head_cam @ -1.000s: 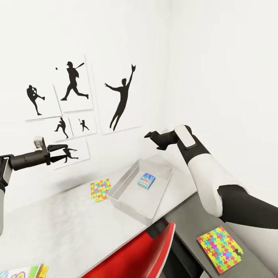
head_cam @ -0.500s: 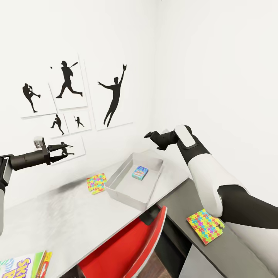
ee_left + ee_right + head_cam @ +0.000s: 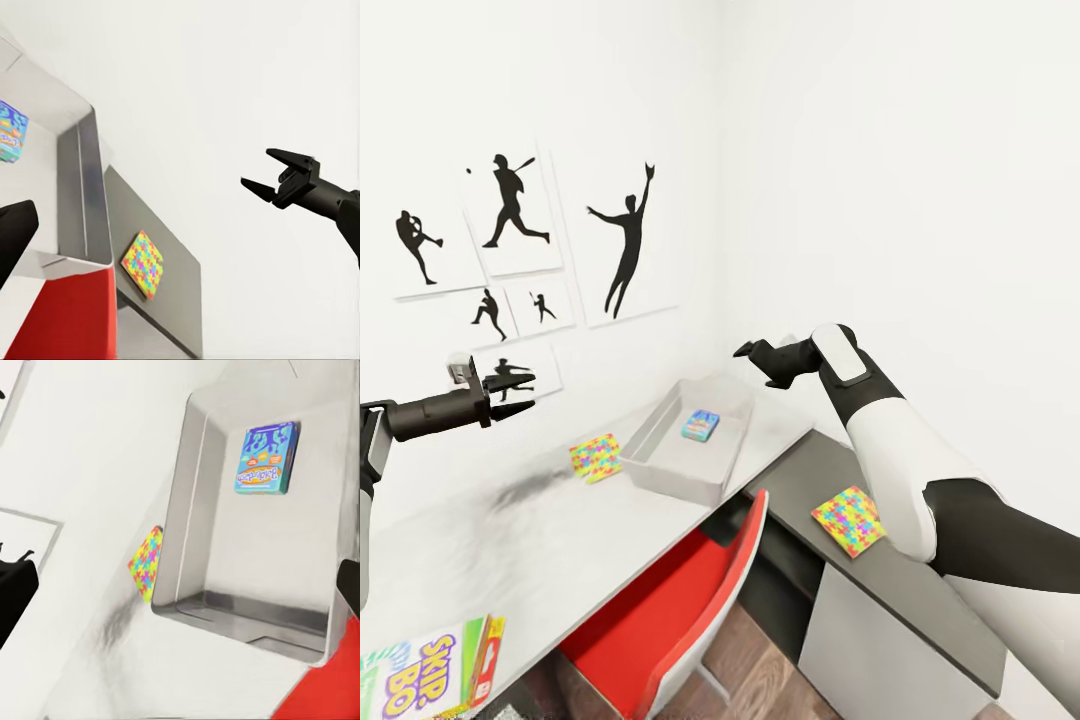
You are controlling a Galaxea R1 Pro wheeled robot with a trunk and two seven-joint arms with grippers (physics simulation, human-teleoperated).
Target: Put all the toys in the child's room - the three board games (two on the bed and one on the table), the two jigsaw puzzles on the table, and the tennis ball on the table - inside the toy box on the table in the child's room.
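Smooth matt grey toy box (image 3: 660,470), glossy red chair (image 3: 705,610), wood-look floor (image 3: 760,672)

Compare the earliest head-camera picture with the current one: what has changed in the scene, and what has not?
The head camera has swung and pulled back, so the whole picture has shifted; more of the lettered board game shows. Nothing was grasped or released. The toy box still holds one blue board game, both jigsaw puzzles lie where they were, and both grippers stay open and empty.

One thing I can actually read is "SKIP-BO" in big cartoon letters on the yellow-green board game (image 3: 430,672) down at 7 o'clock on my counter (image 3: 540,560). The blue game box (image 3: 700,425) in the toy box (image 3: 660,470) has lettering that reads "Balderdash".
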